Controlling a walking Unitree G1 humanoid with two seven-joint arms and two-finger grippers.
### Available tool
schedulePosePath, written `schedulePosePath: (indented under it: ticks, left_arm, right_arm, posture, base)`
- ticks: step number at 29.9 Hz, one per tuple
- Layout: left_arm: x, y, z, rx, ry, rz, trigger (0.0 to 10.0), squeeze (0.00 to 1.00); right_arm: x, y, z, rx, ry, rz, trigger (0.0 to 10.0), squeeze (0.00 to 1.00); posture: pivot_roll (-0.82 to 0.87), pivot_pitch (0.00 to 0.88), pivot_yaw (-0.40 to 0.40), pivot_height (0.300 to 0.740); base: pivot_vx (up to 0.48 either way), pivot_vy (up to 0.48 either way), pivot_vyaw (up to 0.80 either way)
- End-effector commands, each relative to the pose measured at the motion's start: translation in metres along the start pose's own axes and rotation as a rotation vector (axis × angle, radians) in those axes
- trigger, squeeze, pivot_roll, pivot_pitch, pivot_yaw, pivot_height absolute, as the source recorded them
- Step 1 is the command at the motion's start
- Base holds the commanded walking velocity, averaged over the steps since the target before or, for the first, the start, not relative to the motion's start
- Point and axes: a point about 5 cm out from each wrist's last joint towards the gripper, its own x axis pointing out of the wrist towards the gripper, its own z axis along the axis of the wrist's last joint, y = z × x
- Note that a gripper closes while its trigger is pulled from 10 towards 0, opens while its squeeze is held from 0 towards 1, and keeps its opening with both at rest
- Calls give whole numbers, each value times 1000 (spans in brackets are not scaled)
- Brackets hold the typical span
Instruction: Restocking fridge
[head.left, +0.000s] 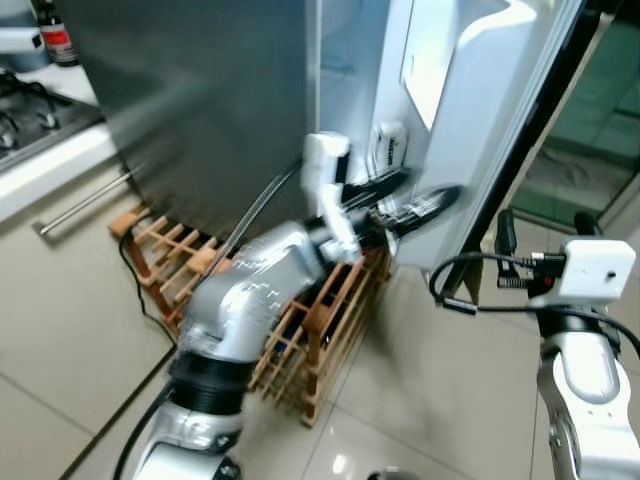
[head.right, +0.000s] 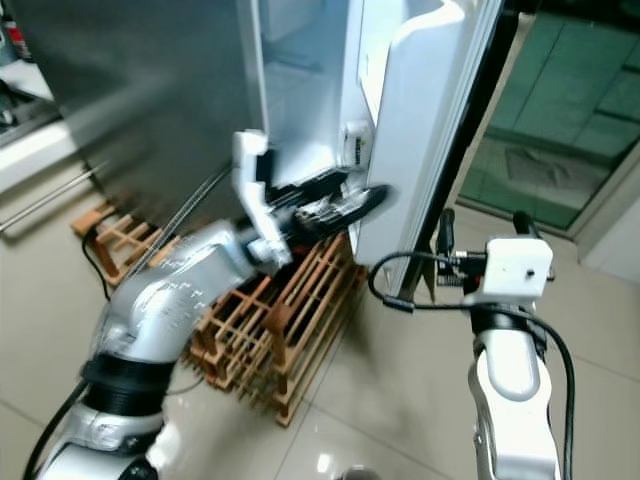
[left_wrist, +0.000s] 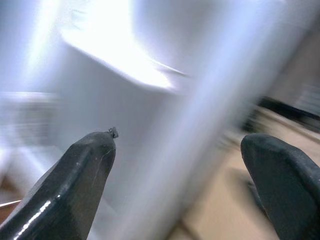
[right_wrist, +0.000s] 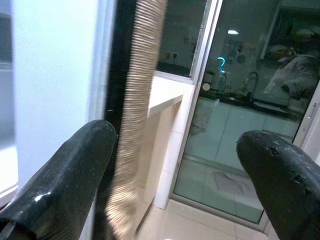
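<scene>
The steel-grey fridge (head.left: 200, 100) stands with its door (head.left: 470, 120) swung open, showing the door's white inner lining. My left gripper (head.left: 430, 190) reaches to the lower inner edge of that door. Its two black fingers are spread open with nothing held between them, and the left wrist view shows the blurred white door panel (left_wrist: 150, 100) past the fingertips (left_wrist: 100, 150). My right gripper (head.left: 545, 222) points forward just outside the door's outer edge, open and empty. The right wrist view looks along the door's dark edge (right_wrist: 117, 100).
A wooden slatted rack (head.left: 330, 320) sits on the tiled floor below my left arm, with a black cable beside it. A counter with a stove (head.left: 30, 120) and a bottle (head.left: 55, 35) lies to the left. A glass sliding door (head.left: 590, 130) is to the right.
</scene>
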Motion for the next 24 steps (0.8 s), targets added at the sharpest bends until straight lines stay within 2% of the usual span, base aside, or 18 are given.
schedulePosePath:
  ticks: [1, 3, 4, 5, 6, 8, 9, 11, 13, 16, 21, 24]
  left_arm:
    - [-8, 11, 10, 58, -67, 140, 10000, 0]
    - [-32, 33, 15, 88, -136, 384, 10000, 0]
    - [-32, 33, 15, 88, -136, 384, 10000, 0]
    - [-51, 44, 16, 155, -159, 520, 10000, 0]
    - [-51, 44, 16, 155, -159, 520, 10000, 0]
    - [-63, 51, 16, 211, -162, 617, 10000, 0]
    - [-63, 51, 16, 211, -162, 617, 10000, 0]
    - [-72, 58, 19, 284, -173, 718, 10000, 0]
    - [-78, 65, 23, 312, -192, 816, 10000, 0]
    - [-81, 64, 27, 340, -225, 859, 10000, 0]
    - [-73, 56, 25, 363, -232, 821, 10000, 0]
    - [-65, 50, 21, 381, -212, 774, 10000, 0]
  right_arm:
    - [4, 3, 7, 23, -28, 15, 10000, 0]
    - [11, 9, 9, 37, -40, 41, 10000, 0]
    - [11, 9, 9, 37, -40, 41, 10000, 0]
    - [18, 15, 12, 53, -54, 69, 10000, 0]
    - [18, 15, 12, 53, -54, 69, 10000, 0]
    - [27, 24, 15, 78, -65, 119, 10000, 0]
    - [27, 24, 15, 78, -65, 119, 10000, 0]
    - [34, 36, 19, 90, -79, 183, 10000, 0]
    - [44, 46, 25, 128, -92, 220, 10000, 0]
    - [54, 52, 34, 161, -113, 241, 10000, 0]
    - [54, 53, 29, 160, -95, 266, 10000, 0]
    - [54, 52, 24, 161, -73, 266, 10000, 0]
  posture:
    - [-153, 0, 15, 740]
    - [-133, 0, 6, 740]
    - [-133, 0, 6, 740]
    - [-117, 0, -4, 740]
    - [-117, 0, -4, 740]
    - [-100, 0, -15, 740]
    - [-100, 0, -15, 740]
    - [-94, 0, -18, 740]
    - [-85, 0, -24, 740]
    - [-79, 0, -33, 740]
    - [-72, 0, -43, 740]
    - [-72, 0, -43, 740]
  base:
    - [0, 0, 0]
    - [0, 0, 0]
    - [0, 0, 0]
    - [0, 0, 0]
    - [0, 0, 0]
    - [0, 0, 0]
    - [0, 0, 0]
    - [0, 0, 0]
    - [0, 0, 206]
    - [0, 0, 796]
    - [0, 0, 785]
    - [0, 0, 173]
